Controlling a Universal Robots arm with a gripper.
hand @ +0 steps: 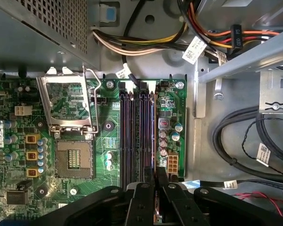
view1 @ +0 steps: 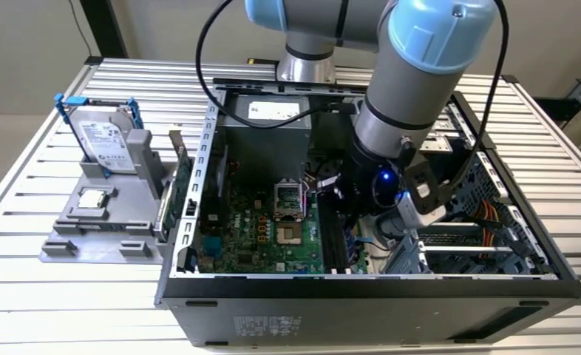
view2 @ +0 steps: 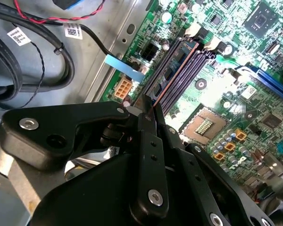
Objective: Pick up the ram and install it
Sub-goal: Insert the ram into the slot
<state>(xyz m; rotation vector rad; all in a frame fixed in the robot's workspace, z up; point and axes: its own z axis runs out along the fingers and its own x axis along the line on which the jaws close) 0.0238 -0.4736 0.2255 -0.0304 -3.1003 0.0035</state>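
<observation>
While our end effector (view2: pixel 153 110) pinches the ram (view2: pixel 177 66) by its top edge over the motherboard's slots (hand: pixel 137 136), we judge it light, stiff, fragile, best held by its bare edges.

A robotics lab or test cell, by the look of it. The work surface was a slatted aluminium table (view1: pixel 54 296) of bolted profile, not office furniture. On it lay an opened desktop computer case (view1: pixel 369 303), side panel off, motherboard (view1: pixel 261 237) exposed. Beside it, toward the exterior view's left, stood a grey printed fixture (view1: pixel 98 237) holding a hard drive (view1: pixel 101 139) upright and a CPU chip (view1: pixel 93 198) flat. An industrial robot arm (view1: pixel 409 96) with blue joint caps reached down into the case. Plain pale walls behind.
</observation>
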